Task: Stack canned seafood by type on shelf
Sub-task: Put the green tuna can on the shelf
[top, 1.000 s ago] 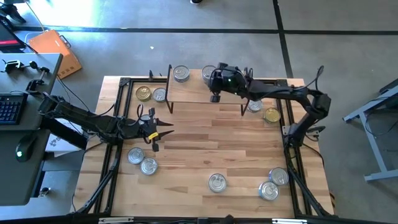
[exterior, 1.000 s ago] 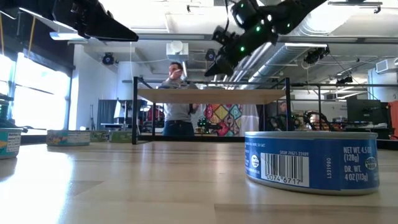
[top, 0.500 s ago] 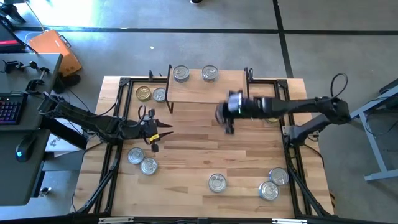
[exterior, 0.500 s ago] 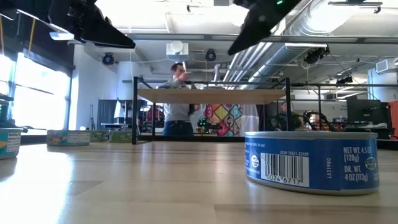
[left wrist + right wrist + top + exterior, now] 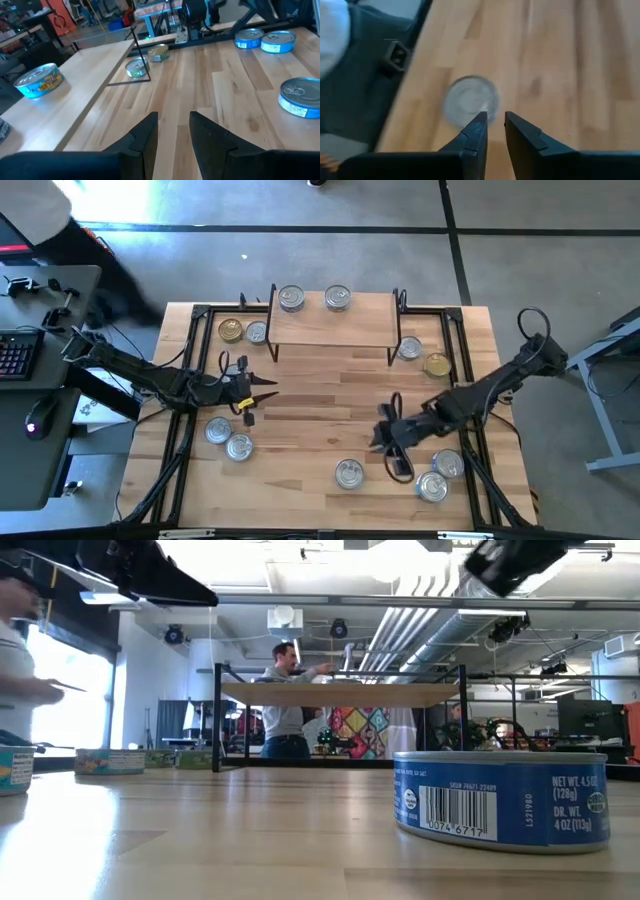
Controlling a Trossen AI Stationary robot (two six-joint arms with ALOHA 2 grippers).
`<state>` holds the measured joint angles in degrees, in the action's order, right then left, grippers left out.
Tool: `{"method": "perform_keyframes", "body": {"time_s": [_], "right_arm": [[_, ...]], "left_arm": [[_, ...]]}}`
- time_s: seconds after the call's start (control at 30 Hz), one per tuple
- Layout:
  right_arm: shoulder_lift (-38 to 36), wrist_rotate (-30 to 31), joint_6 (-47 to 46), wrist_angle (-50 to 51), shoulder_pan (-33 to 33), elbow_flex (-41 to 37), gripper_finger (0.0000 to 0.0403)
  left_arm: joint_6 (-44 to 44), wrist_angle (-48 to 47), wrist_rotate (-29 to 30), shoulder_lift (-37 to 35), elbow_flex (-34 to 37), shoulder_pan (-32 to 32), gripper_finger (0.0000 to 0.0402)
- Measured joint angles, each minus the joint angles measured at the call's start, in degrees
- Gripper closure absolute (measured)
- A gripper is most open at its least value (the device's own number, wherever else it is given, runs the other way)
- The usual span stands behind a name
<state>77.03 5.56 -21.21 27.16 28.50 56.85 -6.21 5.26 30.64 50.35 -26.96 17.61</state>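
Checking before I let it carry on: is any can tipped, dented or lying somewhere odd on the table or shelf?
Nothing stands out. Two cans sit flat on the shelf, and the loose cans on the table all lie lid-up, none tipped or visibly dented.

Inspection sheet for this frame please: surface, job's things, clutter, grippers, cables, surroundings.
Surface: wooden tabletop, bare in the middle.
Job's things: two cans on the shelf; others lie scattered on the table at both ends of the shelf, by the left arm and near the front edge.
Clutter: nothing seen.
Grippers: left gripper hovers at the table's left, jaws slightly apart, empty; right gripper above the front cans, jaws narrowly apart, empty.
Cables: looped along the right arm.
Surroundings: person behind the table; desk with keyboard at left.
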Motion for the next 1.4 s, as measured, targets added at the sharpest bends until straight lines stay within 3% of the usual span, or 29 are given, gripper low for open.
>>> {"method": "perform_keyframes", "body": {"time_s": [0.27,0.43,0.53,0.8,0.93,1.03,1.23,1.4], "right_arm": [[0.0,0.0,-28.0,16.4,5.1,1.0,0.0345],[0.0,-7.9,-39.1,18.1,8.8,0.4,0.0316],[0.9,-13.5,-43.4,14.4,11.8,0.4,0.0303],[10.4,-16.7,-51.0,11.9,19.3,0.4,0.0329],[14.5,-16.9,-51.0,11.1,20.6,0.4,0.0348],[15.4,-13.5,-51.0,11.4,20.4,0.4,0.036],[10.5,-6.0,-59.5,27.5,20.1,0.5,0.0367],[8.9,-10.8,-66.3,41.0,18.2,0.4,0.0352]], "left_arm": [[-1.5,2.1,0.0,0.0,0.0,0.0,0.0296],[-1.5,2.0,0.0,0.0,0.0,0.0,0.0296],[-1.5,2.0,0.0,0.0,0.0,0.0,0.0296],[-1.6,1.6,0.0,0.0,0.0,0.0,0.0296],[-1.9,0.8,0.0,0.0,0.0,0.0,0.0296],[-2.0,0.9,0.0,0.0,0.0,0.0,0.0296],[-3.6,2.0,0.0,0.0,0.0,0.0,0.0296],[-4.0,2.6,0.0,0.0,0.0,0.0,0.0296]]}}
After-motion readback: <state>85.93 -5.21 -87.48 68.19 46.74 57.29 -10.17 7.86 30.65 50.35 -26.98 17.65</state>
